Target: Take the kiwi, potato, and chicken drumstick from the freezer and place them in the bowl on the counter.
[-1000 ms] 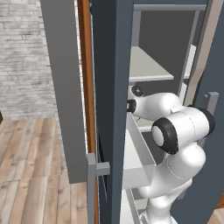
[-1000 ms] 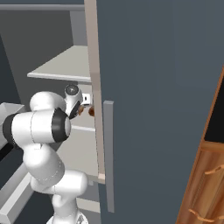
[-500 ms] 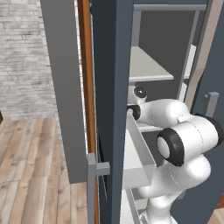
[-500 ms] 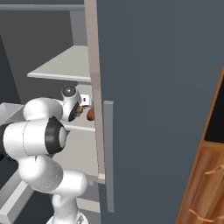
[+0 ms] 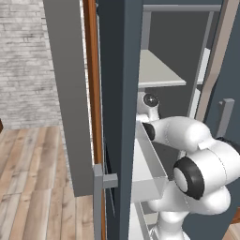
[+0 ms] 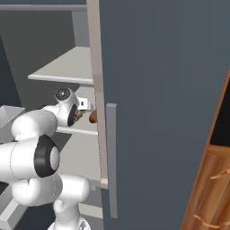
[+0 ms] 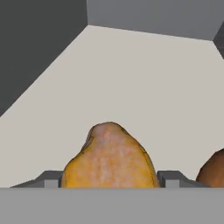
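From my hand camera the gripper (image 7: 109,181) has its two finger tips (image 7: 49,179) set either side of the chicken drumstick (image 7: 108,157) — an orange-brown lump with a paler pink patch on top that sits squarely between them. The tips look pressed against its flanks, so I read the jaws as clamped on it. Just beside it, at the lower right edge of that view, a rounded brown thing (image 7: 213,168) pokes in; I cannot tell whether it is the potato or the kiwi. The brown thing lies on a pale grey shelf (image 7: 144,78) that runs back to dark grey inner walls.

In the right base view I see the hand (image 6: 85,105) reaching in under an upper shelf (image 6: 67,67) of the freezer (image 6: 161,90), with a bit of brown (image 6: 93,117) showing at its tip, near the edge of the closed right-hand door (image 6: 166,117). The door's grey bar handle (image 6: 111,157) stands upright in front of it.

In the left base view the arm's wrist (image 5: 150,101) goes in below that same shelf (image 5: 157,70), and a pale pull-out drawer (image 5: 147,164) juts out beneath it — the arm's elbow hangs beside the drawer. The floor (image 5: 33,178) to the left is wooden planks, with a grey brick wall (image 5: 26,61) behind.
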Motion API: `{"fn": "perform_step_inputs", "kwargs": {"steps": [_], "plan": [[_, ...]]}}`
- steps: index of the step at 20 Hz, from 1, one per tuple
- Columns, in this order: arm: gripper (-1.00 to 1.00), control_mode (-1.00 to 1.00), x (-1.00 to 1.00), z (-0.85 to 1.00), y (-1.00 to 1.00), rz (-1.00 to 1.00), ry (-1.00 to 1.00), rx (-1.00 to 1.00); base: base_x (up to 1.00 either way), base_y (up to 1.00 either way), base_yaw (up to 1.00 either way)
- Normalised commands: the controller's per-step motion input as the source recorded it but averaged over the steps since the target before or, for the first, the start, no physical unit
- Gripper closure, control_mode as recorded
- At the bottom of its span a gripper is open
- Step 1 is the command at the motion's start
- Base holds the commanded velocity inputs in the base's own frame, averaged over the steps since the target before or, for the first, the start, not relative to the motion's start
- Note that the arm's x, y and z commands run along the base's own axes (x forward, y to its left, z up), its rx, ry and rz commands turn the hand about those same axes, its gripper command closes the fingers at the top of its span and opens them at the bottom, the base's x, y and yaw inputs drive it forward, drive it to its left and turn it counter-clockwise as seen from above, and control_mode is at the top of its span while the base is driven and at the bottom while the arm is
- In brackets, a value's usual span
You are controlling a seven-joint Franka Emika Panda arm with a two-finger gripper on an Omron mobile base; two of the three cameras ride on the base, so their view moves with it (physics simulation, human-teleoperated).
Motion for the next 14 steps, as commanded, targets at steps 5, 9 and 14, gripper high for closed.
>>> {"fn": "perform_step_inputs", "kwargs": {"steps": [5, 9, 14], "plan": [[1.00, -1.00, -0.18, 0.28, -0.16, -0.08, 0.00, 0.00, 0.00, 0.00, 0.00], [1.00, -1.00, -0.16, 0.32, -0.23, -0.05, 0.00, 0.00, 0.00, 0.00, 0.00], [1.00, -1.00, -0.51, 0.18, -0.26, -0.03, 0.00, 0.00, 0.00, 0.00, 0.00]]}}
